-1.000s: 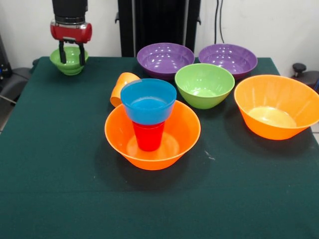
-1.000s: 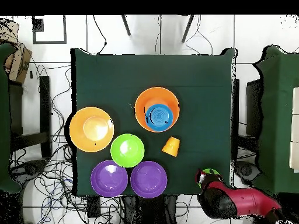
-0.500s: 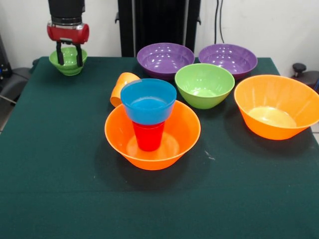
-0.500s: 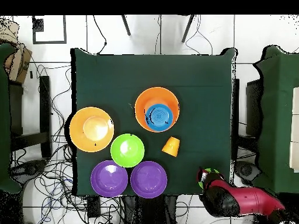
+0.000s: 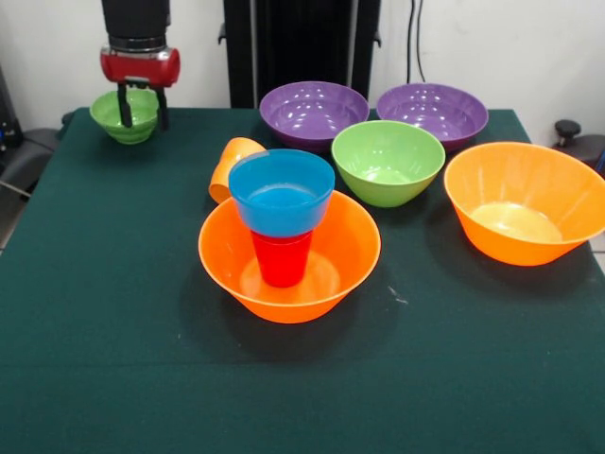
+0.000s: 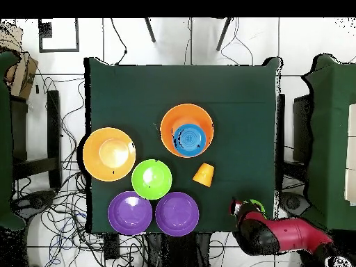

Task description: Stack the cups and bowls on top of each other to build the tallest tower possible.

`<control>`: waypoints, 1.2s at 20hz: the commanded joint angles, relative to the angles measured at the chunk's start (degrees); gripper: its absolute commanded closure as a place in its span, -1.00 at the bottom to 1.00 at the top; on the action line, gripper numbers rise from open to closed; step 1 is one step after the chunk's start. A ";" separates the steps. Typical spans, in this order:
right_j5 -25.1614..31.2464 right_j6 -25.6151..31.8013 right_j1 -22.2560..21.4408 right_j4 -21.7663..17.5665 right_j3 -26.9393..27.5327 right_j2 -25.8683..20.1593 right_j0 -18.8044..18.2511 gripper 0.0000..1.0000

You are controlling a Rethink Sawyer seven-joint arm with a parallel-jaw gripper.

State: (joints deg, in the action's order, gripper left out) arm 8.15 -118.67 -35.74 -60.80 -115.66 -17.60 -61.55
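The tower stands mid-table: a large orange bowl holds an upright red cup, and a blue bowl sits on that cup. An orange cup lies on its side just behind the tower. In the front view's far left corner sits a small green bowl. My gripper hangs open over its right side, one finger above the bowl's inside and the other just outside its right rim. Whether a finger touches the bowl is not visible.
Two purple bowls sit at the back, a medium green bowl in front of them, and a second large orange bowl at the right. The small green bowl lies close to the table's corner edge.
My gripper moved slightly left, then shifted right across the small green bowl, with the same finger gap. The bowl edged a little left. Nothing else moved.
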 commanded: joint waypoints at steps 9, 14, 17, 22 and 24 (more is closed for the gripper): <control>-4.47 -5.85 0.22 -0.54 1.77 8.37 11.87 -1.00; -1.63 -5.22 -6.27 2.94 -0.90 9.32 11.44 -1.00; -0.70 -3.96 -8.38 3.89 -2.31 8.71 10.74 -1.00; 0.59 -1.75 -9.54 5.16 -2.85 7.36 9.85 -1.00; 0.76 -1.34 -9.77 5.48 -3.24 6.98 9.76 -1.00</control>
State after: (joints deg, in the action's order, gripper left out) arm 7.05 -118.67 -43.41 -57.95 -117.14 -7.32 -52.57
